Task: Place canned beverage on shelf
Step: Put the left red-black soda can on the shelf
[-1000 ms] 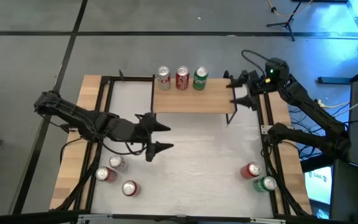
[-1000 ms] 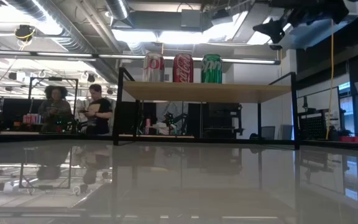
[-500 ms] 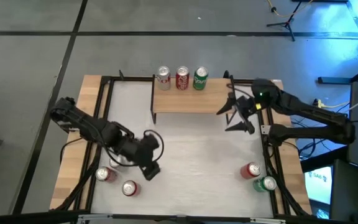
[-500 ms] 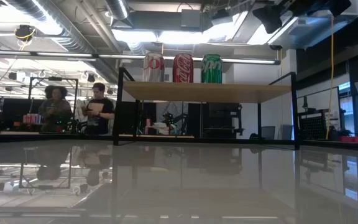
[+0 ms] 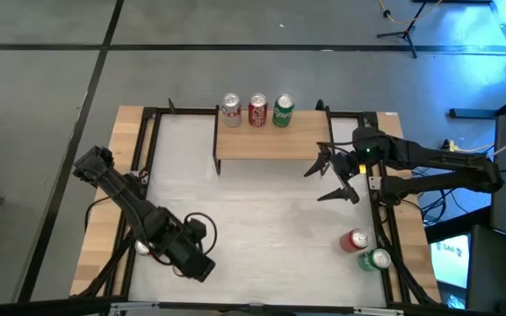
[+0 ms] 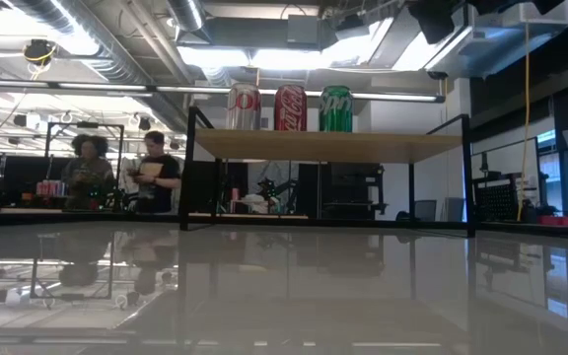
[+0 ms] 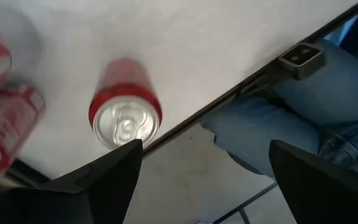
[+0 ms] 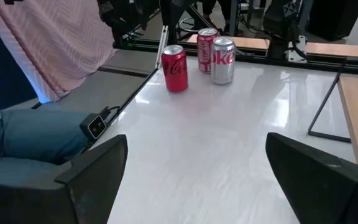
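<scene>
The wooden shelf (image 5: 271, 145) on black legs stands at the table's far middle. A silver can (image 5: 230, 109), a red can (image 5: 257, 110) and a green can (image 5: 283, 111) stand upright along its far edge; they also show in the low view (image 6: 289, 107). My left gripper (image 5: 198, 262) is open and points down over the near-left cans. In its wrist view a red can (image 7: 124, 118) stands upright just beyond the open fingers (image 7: 110, 177), with two more cans (image 7: 5, 124) beside it. My right gripper (image 5: 323, 182) is open and empty, off the shelf's near right corner.
A red can (image 5: 354, 240) and a green can (image 5: 378, 259) stand at the near right. The left arm hides most of the near-left cans from above; one (image 5: 140, 248) peeks out. A person's jeans-clad legs (image 7: 291, 118) are at the table's near edge. People stand far behind the table (image 6: 116, 173).
My left gripper has swung from the table's middle left toward the near edge and tipped down over the near-left cans, staying open. My right gripper has come from beside the shelf's far right end toward the near edge, past the shelf's right end, still open.
</scene>
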